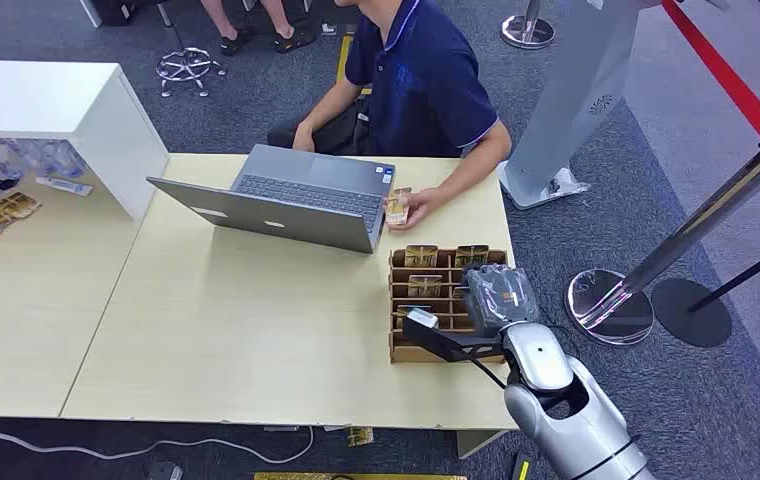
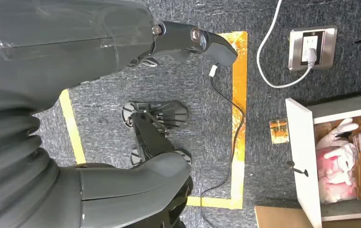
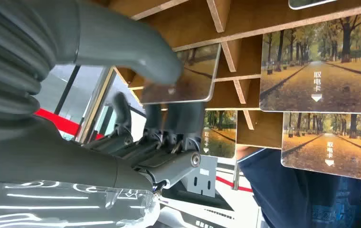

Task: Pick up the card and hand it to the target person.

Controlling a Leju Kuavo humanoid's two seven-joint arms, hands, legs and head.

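The right hand (image 1: 499, 295) reaches over the wooden card rack (image 1: 396, 350) on the surface (image 1: 256, 330), thumb and fingers (image 3: 178, 118) pinching a card (image 3: 188, 80) in its slot; the hand hides much of that card. The left hand (image 2: 121, 38) hangs over the floor, grasping nothing, fingers apart. The seated person (image 1: 421, 70) holds another card (image 1: 397, 205).

We count one laptop (image 1: 286, 200), one wooden card rack (image 1: 446, 300) and one person (image 1: 406, 80) seated at the table (image 1: 236, 320). Five cards show in the right wrist view. Three stanchion bases (image 1: 611, 305) stand on the carpet.
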